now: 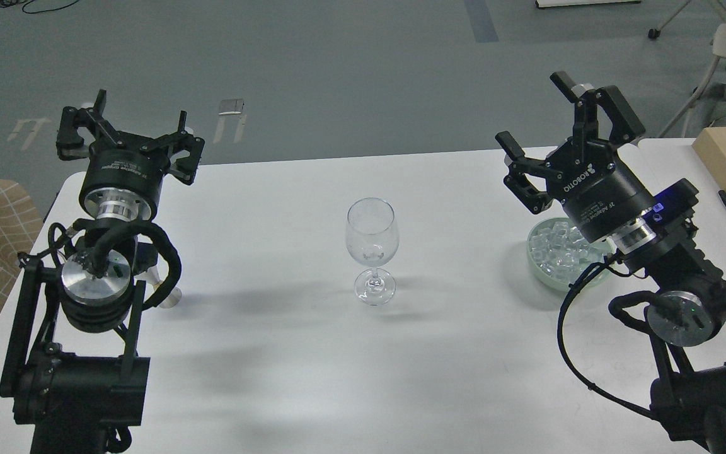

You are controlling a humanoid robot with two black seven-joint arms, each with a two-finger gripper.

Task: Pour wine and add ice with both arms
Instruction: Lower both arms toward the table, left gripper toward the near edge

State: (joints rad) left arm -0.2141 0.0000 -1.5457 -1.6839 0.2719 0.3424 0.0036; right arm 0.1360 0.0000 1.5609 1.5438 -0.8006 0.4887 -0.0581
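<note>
I see the wine glass (372, 250) standing upright mid-table between both arms. The ice (558, 249) sits in a green bowl (536, 261) directly beneath my right gripper (568, 142), the nearer one, empty with fingers spread. My left gripper (130, 142), far across, is spread too.

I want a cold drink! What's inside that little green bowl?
The green bowl holds lots of clear ice cubes. The right gripper, open, and its arm cover the bowl's right side, so whatever lies there cannot be seen.
</note>
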